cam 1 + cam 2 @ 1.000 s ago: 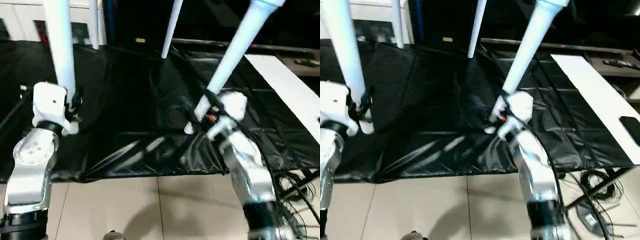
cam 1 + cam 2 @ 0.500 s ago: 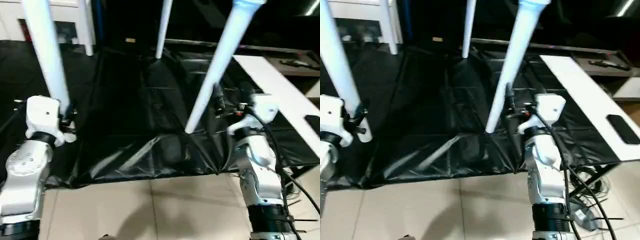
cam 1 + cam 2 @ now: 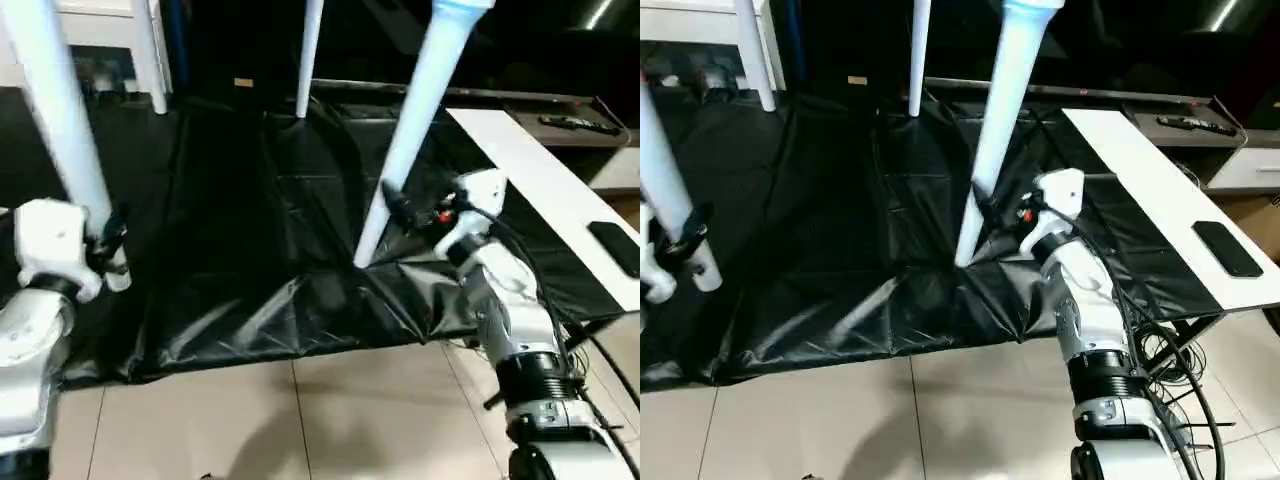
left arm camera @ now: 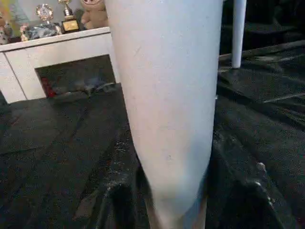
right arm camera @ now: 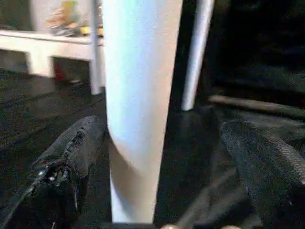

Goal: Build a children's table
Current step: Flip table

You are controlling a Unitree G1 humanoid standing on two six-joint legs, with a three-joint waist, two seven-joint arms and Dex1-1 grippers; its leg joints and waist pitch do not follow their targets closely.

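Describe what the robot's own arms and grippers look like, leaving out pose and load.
Both arms have silver metallic forearms ending in black ribbed collars. The wrists carry boxy white housings. The right gripper has two black, rough-textured fingers, and black cables run along the right forearm, with a small red-orange spot at its wrist. The left gripper is black too.

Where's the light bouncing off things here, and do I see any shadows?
Left eye view: light streaks the creases of the black cover, and a soft shadow darkens the floor tiles below it. Right wrist view: the white leg glows bright against a dim background.
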